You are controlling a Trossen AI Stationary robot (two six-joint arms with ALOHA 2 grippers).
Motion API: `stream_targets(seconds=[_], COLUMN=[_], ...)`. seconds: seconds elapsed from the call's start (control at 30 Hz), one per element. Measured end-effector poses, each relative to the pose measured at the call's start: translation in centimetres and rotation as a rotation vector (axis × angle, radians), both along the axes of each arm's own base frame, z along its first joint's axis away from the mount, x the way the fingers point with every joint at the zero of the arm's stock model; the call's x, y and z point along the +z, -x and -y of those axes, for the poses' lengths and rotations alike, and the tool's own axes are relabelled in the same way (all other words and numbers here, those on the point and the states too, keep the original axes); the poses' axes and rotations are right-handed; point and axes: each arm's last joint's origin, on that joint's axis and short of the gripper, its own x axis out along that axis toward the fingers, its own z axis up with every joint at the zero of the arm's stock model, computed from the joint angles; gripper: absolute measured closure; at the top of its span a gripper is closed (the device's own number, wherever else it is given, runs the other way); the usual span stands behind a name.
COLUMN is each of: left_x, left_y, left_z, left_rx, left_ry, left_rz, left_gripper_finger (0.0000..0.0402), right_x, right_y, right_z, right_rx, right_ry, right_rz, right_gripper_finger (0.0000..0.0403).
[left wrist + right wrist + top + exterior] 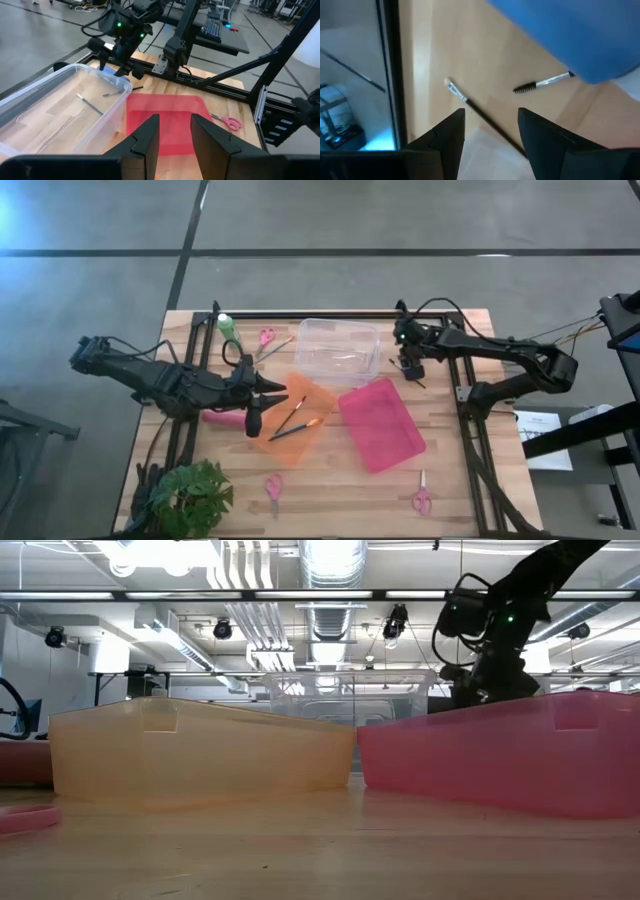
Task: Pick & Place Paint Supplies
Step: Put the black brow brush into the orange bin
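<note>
I take the clear tub (338, 348) at the far middle of the table (330, 480) as my landmark. My left gripper (262, 402) hangs over the near-left side of it, above the left edge of the orange tray (300, 415); in its wrist view the fingers (149, 137) stand parted with nothing between them. Two brushes (293, 420) lie in the orange tray, one dark-handled and one blue-handled. The pink-red bottle (223, 418) lies on its side just left of that tray, under the left arm. The green bottle (228, 327) stands left of the tub near the table's far edge, with pink scissors (266, 337) between it and the tub. My right gripper (410, 366) sits just right of the tub; its fingers (447, 135) are apart and empty, over a dark-handled brush (485, 117) on the wood, and a blue shape (580, 35) that I take for the blue bottle fills the view close by. One thin brush (90, 104) lies inside the tub. The pink tray (380, 423) sits on the near-right side of the tub, next to the orange tray.
</note>
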Motion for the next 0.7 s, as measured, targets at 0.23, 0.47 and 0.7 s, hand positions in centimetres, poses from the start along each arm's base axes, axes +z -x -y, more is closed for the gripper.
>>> stream_targets(seconds=[0.23, 0.47, 0.7], left_x=[0.0, 0.0, 0.0], left_y=[0.0, 0.0, 0.0], left_z=[0.0, 0.0, 0.0], left_rx=[0.005, 0.004, 0.005], left_ry=[0.017, 0.017, 0.015], left_rz=[0.002, 0.002, -0.003], left_gripper_finger=[0.0281, 0.0281, 0.0281], right_x=[-1.3, -2.7, -3.9], right_y=[-0.5, -0.9, -1.2], right_z=[0.1, 0.2, 0.3], right_rx=[0.016, 0.028, 0.034], right_ry=[-0.057, -0.121, -0.164], right_rz=[-0.030, -0.063, -0.092], right_gripper_finger=[0.0225, 0.0225, 0.0225])
